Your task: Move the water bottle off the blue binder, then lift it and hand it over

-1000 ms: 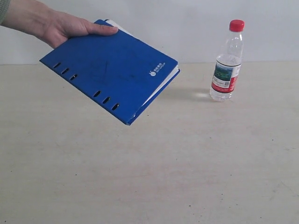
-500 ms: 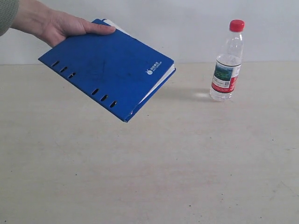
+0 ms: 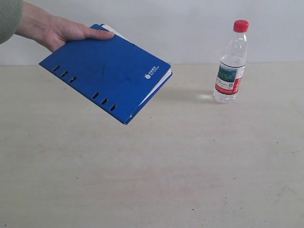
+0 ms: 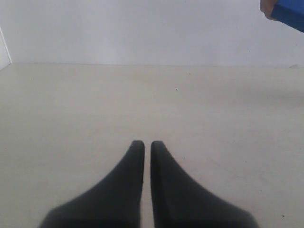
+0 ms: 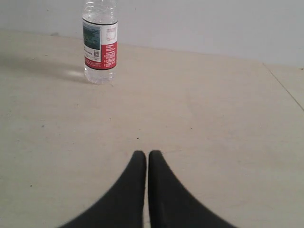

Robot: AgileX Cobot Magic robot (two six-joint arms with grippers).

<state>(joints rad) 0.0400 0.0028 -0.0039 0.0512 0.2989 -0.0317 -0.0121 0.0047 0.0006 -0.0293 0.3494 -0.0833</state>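
The water bottle (image 3: 231, 64) stands upright on the table (image 3: 190, 166), clear of the blue binder (image 3: 107, 71) a person's hand (image 3: 61, 33) holds aloft, so the handover seems done: the left gripper (image 4: 143, 143) and right gripper (image 5: 142, 153), both closed empty, need not open.

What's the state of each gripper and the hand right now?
Left gripper: closed, holding nothing.
Right gripper: closed, holding nothing.
Person's hand: holding the blue binder in the air.
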